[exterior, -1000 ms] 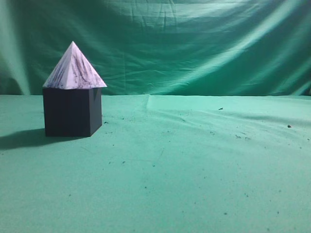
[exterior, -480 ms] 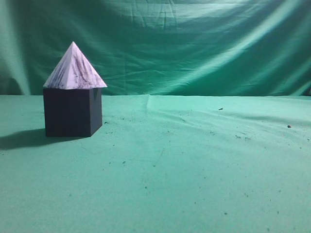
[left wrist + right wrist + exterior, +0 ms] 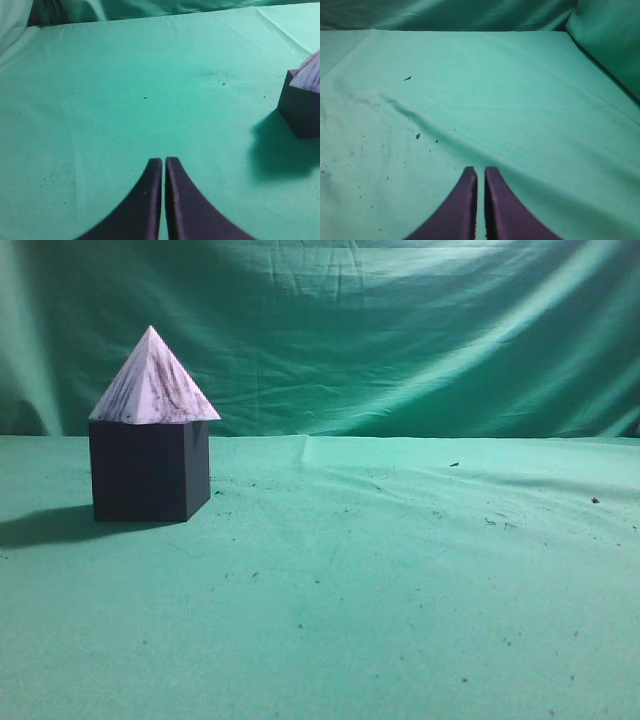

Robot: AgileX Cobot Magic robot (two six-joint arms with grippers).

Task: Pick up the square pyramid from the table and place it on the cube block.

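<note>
The square pyramid [image 3: 153,385], pale lilac with dark streaks, sits upright on top of the dark cube block [image 3: 148,470] at the left of the green table [image 3: 380,580]. In the left wrist view the cube block [image 3: 301,110] and a corner of the pyramid [image 3: 311,75] show at the right edge. My left gripper [image 3: 163,161] is shut and empty, well to the left of the cube. My right gripper [image 3: 480,170] is shut and empty over bare cloth. Neither gripper shows in the exterior view.
The green cloth has a raised wrinkle [image 3: 420,117] running across it and small dark specks [image 3: 455,464]. A green cloth backdrop [image 3: 400,330] hangs behind the table.
</note>
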